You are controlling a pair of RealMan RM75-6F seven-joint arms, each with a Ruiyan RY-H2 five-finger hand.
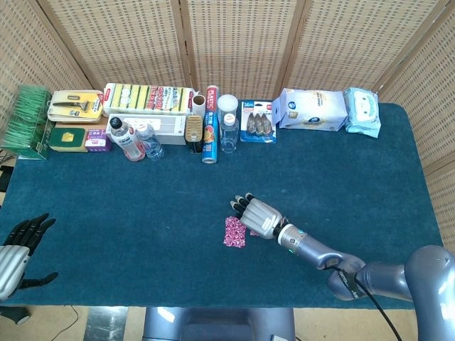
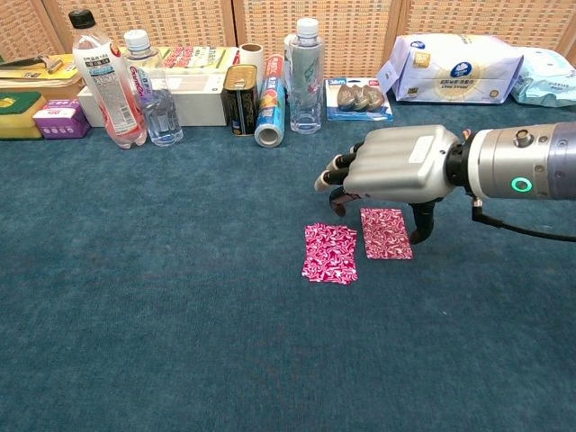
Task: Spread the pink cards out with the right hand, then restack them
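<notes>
Pink cards: two lots lay on the table, near its middle, side by side and just apart in the chest view; the left pile (image 2: 329, 253) sat slightly nearer the camera, the right card (image 2: 386, 233) just beside it. In the head view only the left pile (image 1: 234, 232) showed plainly.
Table: a dark teal cloth (image 2: 162, 306) covered it, with woven screens behind.
Right hand: the right hand (image 2: 396, 165) hovered palm down over the right card, fingers (image 2: 335, 168) spread and curled forward, thumb pointing down beside the card's right edge; it held nothing. Whether the thumb tip touched the cloth could not be told. In the head view the hand (image 1: 257, 215) covered the right card.
Left hand: the left hand (image 1: 15, 249) hovered above the table's near left edge, fingers apart, holding nothing.
Back row, large: wipes pack (image 1: 311, 109); sponge pack (image 1: 149, 98); green box (image 1: 25, 121).
Back row, small: labelled bottle (image 2: 102, 79); clear bottle (image 2: 305, 63); blue foil roll (image 2: 270, 111); dark can (image 2: 239, 99); purple box (image 2: 61, 118).
</notes>
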